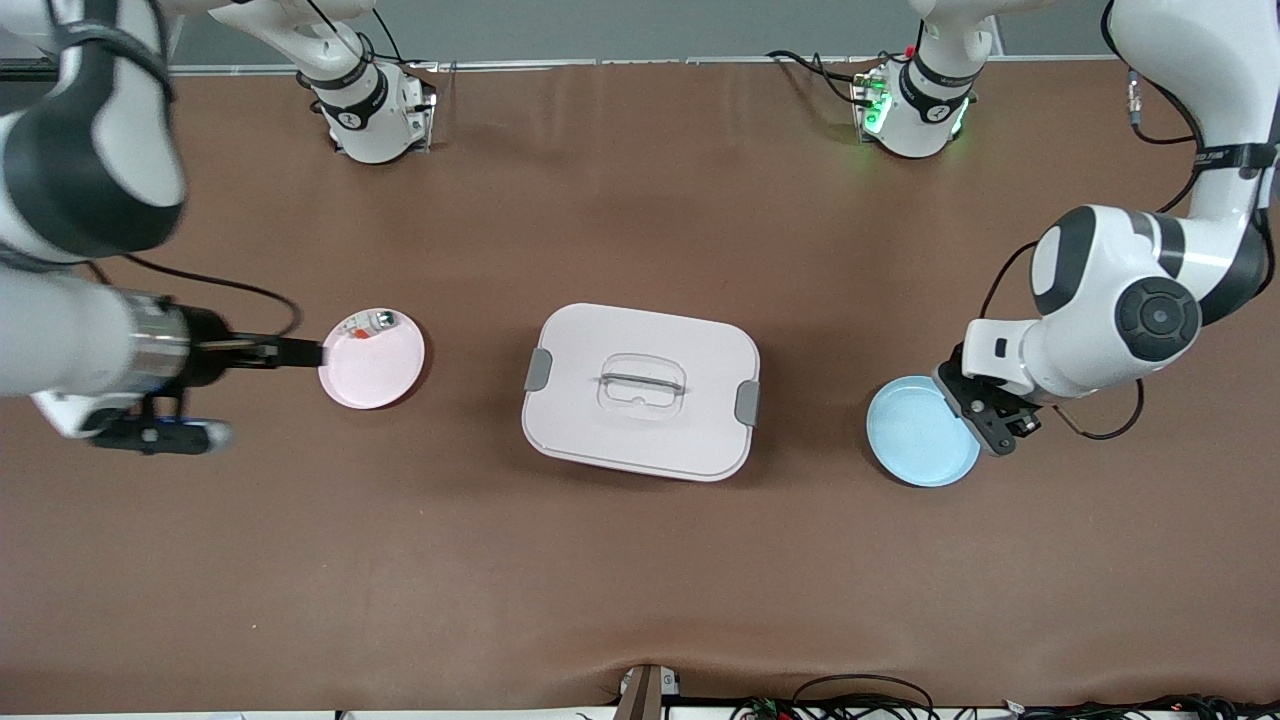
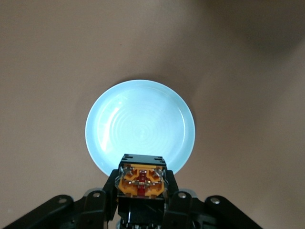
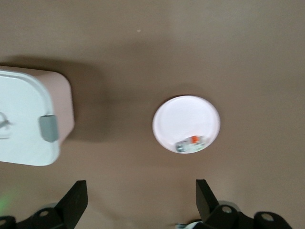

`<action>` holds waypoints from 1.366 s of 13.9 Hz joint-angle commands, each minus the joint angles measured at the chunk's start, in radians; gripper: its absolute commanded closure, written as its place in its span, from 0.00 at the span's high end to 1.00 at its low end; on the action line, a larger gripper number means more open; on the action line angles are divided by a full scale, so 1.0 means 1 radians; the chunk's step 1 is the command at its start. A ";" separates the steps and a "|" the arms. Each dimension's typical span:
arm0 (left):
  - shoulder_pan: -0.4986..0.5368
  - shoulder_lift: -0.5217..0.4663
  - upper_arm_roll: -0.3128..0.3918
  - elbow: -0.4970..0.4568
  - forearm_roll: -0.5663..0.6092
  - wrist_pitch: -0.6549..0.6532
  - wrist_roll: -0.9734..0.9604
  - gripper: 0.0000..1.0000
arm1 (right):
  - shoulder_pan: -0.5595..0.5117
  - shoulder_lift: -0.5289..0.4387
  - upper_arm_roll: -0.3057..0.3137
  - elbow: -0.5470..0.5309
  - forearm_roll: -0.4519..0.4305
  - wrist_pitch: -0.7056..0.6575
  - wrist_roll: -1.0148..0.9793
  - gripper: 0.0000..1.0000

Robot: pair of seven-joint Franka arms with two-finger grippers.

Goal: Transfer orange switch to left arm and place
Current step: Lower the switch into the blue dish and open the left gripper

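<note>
In the left wrist view, the orange switch point(image 2: 142, 180), a black block with an orange face, sits clamped between the fingers of my left gripper point(image 2: 142, 192), which is shut on it. That gripper point(image 1: 993, 425) hangs over the rim of the blue plate point(image 1: 915, 432) at the left arm's end of the table; the front view hides the switch. The white box point(image 1: 640, 390) stands mid-table between the two plates. My right gripper point(image 1: 287, 352) is open and empty, up in the air beside the pink plate point(image 1: 372, 365); its fingers point(image 3: 76, 200) stand wide apart.
On the pink plate point(image 3: 187, 121) lies a small clear part with a red-orange bit point(image 1: 368, 326), also visible in the right wrist view point(image 3: 193, 141). The blue plate point(image 2: 140, 126) holds nothing. One grey latch of the box point(image 3: 48, 128) faces the right arm's end.
</note>
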 commanded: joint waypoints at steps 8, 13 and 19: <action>0.043 0.040 -0.009 -0.241 0.017 0.400 0.214 0.00 | -0.115 -0.033 0.021 -0.018 -0.157 -0.083 -0.184 1.00; 0.069 0.151 -0.009 -0.233 0.019 0.506 0.329 0.00 | -0.134 -0.073 0.020 -0.016 -0.186 -0.073 -0.138 1.00; 0.100 0.214 -0.009 -0.205 0.019 0.553 0.417 0.06 | -0.131 -0.133 0.029 -0.019 -0.183 -0.053 -0.121 1.00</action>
